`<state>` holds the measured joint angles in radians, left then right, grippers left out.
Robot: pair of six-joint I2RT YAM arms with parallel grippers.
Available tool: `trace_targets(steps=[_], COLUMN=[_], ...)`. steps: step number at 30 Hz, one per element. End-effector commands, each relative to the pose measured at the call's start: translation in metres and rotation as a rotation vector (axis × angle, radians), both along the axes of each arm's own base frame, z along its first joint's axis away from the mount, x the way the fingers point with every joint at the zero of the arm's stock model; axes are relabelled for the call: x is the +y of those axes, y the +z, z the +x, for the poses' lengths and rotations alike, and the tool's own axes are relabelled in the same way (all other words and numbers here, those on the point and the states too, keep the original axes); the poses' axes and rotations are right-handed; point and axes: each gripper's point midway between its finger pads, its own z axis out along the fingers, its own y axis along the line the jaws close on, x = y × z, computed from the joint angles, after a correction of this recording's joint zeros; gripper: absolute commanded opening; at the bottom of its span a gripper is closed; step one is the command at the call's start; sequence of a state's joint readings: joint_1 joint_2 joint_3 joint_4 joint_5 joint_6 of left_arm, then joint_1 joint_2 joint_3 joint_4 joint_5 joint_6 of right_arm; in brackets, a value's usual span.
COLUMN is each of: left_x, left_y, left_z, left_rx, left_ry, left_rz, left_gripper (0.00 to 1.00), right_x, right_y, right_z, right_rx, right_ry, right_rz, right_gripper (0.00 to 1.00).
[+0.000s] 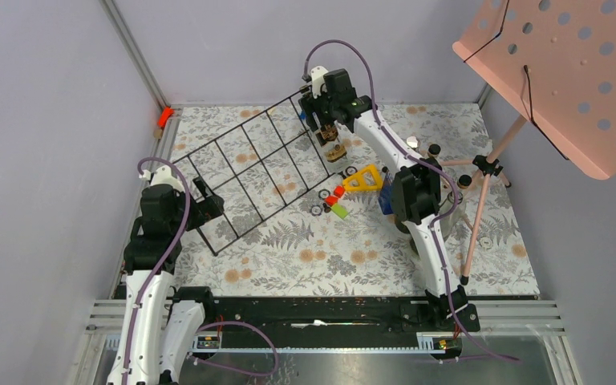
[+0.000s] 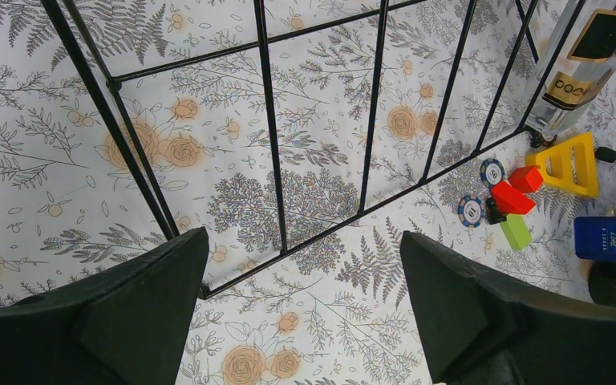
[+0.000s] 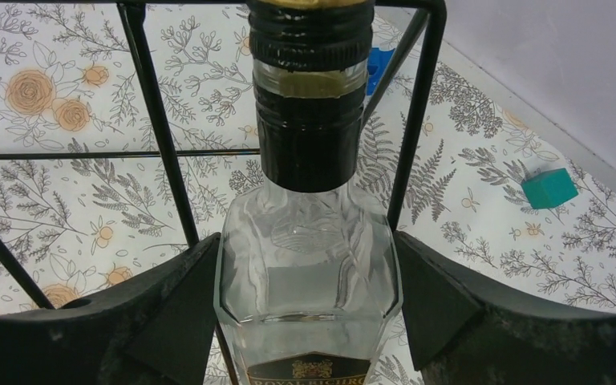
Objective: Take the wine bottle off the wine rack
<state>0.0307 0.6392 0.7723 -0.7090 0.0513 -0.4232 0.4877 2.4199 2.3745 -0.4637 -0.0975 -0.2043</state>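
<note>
Right pincer (image 1: 326,128) is at the far-right corner of the wine rack (image 1: 249,172), closing on the wine bottle (image 1: 334,148). Right wrist view: both fingers (image 3: 168,313) are at the clear glass shoulders, one each side, w/ the black cap & gold band pointing up toward the camera. The neck sits framed by the rack's wires; can't tell if it touches them. So the bottle is at the rack's far-right corner, btwn those fingers.

Left pincer (image 1: 208,204) is at the rack's near-left end, spread wide, nothing in it. Left wrist view: its two dark fingers (image 2: 128,321) stand apart w/ the rack's near bottom wire btwn them. A rack corner is just beside one finger, contact unclear.

The rack runs diagonally across the floral table (image 1: 353,257), near-left to far-right.

Just right of the rack:
- yellow triangle piece (image 1: 363,178)
- red blocks (image 1: 335,195)
- green block (image 1: 341,210)
- poker chips (image 1: 317,210)
- blue box (image 1: 385,196)

Pink perforated music stand (image 1: 561,72) is at far right on a tripod. A teal block (image 3: 549,188) lies near the wall in the right wrist view.
</note>
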Motion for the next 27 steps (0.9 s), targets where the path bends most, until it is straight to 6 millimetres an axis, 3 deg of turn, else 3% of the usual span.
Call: trace_targets(steps=[1,6,10,13,16,21,27], left_x=[0.004,0.004,0.005,0.005,0.005,0.005,0.005], left_y=[0.011,0.011,0.011,0.011,0.010,0.011,0.010], left_z=[0.008,0.008,0.008,0.008,0.008,0.008,0.008], left_rx=[-0.046,-0.043,-0.044,-0.045,-0.042,-0.042,-0.041], left_ry=[0.018,0.022,0.025,0.027,0.027,0.028,0.029], left_rz=[0.012,0.013,0.014,0.014,0.014,0.014,0.013], left_gripper=[0.99,0.99,0.99,0.99,0.99,0.99,0.99], right_x=[0.001,0.003,0.002,0.001,-0.001,-0.004,-0.009], right_y=[-0.001,0.001,0.011,0.029,0.055,0.100,0.125], right_z=[0.008,0.005,0.002,0.000,-0.001,-0.010,-0.024], right_rx=[-0.020,-0.017,-0.028,-0.056,-0.098,-0.165,-0.192], right_ry=[-0.017,-0.006,-0.002,0.006,-0.003,0.003,0.014], right_rz=[0.018,0.025,0.029,0.039,0.059,0.099,0.125], right_gripper=[0.76,0.62,0.45,0.27,0.01,0.00,0.00])
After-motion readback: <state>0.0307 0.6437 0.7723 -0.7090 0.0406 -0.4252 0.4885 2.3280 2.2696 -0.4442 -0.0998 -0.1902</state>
